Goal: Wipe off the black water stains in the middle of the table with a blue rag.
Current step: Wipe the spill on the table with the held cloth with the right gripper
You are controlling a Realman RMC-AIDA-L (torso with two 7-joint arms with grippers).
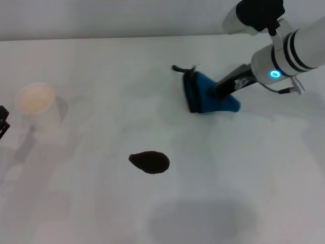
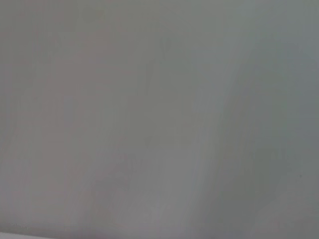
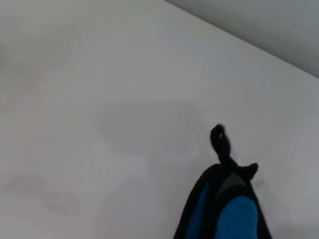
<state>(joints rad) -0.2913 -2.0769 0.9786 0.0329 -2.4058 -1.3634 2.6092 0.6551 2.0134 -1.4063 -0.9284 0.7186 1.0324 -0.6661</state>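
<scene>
The black water stains (image 1: 150,162) are a single dark teardrop blot on the white table (image 1: 238,173), a little left of centre in the head view. The blue rag (image 1: 203,96), with its black trim and thin black loop, is bunched at the back right, well apart from the blot. My right gripper (image 1: 217,92) reaches into the rag from the right and is shut on it. In the right wrist view the blue rag (image 3: 234,211) shows close up with its loop (image 3: 219,139) over the bare table (image 3: 99,99). Only a dark bit of my left gripper (image 1: 2,122) shows at the far left edge.
A white paper cup (image 1: 38,104) stands at the left, close to the left gripper. The table's far edge meets a pale wall (image 1: 127,18) at the back. The left wrist view shows only plain pale surface (image 2: 159,119).
</scene>
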